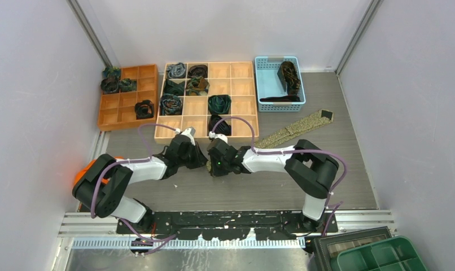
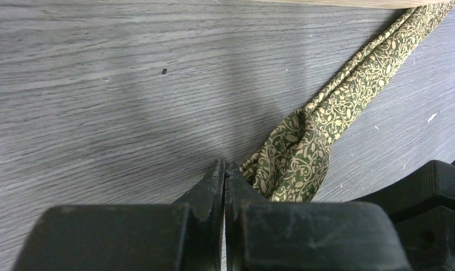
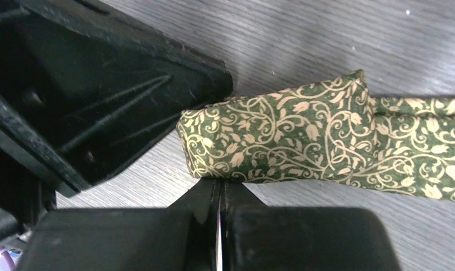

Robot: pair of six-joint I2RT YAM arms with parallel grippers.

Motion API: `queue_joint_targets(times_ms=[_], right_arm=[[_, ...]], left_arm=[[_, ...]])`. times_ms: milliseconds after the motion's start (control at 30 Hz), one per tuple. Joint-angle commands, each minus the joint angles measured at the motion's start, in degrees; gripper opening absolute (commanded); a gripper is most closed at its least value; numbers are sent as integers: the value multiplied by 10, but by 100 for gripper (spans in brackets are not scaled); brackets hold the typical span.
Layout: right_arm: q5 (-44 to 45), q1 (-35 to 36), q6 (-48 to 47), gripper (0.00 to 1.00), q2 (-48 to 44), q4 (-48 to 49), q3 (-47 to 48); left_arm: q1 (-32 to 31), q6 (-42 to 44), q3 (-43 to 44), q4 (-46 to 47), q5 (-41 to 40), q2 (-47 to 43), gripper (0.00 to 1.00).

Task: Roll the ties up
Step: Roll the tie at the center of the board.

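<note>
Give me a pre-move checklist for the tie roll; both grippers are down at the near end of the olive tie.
1. Jaws of the right gripper closed: ok, they meet at the lower edge of the olive-gold tie.
2. Fabric pinched between them: cannot tell.
3. Jaws of the left gripper closed: ok. The tie sits beside them; it is not gripped.
4. First fold made: ok, the tie's near end is doubled over.
5. Rest of the tie untangled: ok, it lies flat on the table, running to the far right.
6. Empty cell in the organizer: ok, several.
</note>
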Motion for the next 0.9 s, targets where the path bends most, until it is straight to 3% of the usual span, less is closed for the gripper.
queue_joint_targets(times_ms=[0,167,300,433,533,700,800,867], right_arm=[[-2,-3,-30,1,10,-3,39],[-14,0,-25,1,-7,-13,32],[14,17,-33,1,-65,-76,34],[121,48,-66,7,-93,-215,97],[195,72,-91,16,-68,-327,174],[259,101,-137,43,18,-398,286],[278,106,-158,55,77,-418,348],[278,107,-173,57,101,-417,371]], left_arm=[[-4,2,-19,-5,-5,-13,0],[-4,2,-3,-57,-61,-19,0],[-3,-4,48,-202,-178,-62,0],[-3,-63,111,-397,-347,-184,0],[-3,-81,118,-490,-424,-334,0],[-3,-82,136,-619,-507,-575,0],[-3,-74,155,-676,-512,-657,0],[-3,-76,168,-707,-510,-673,0]])
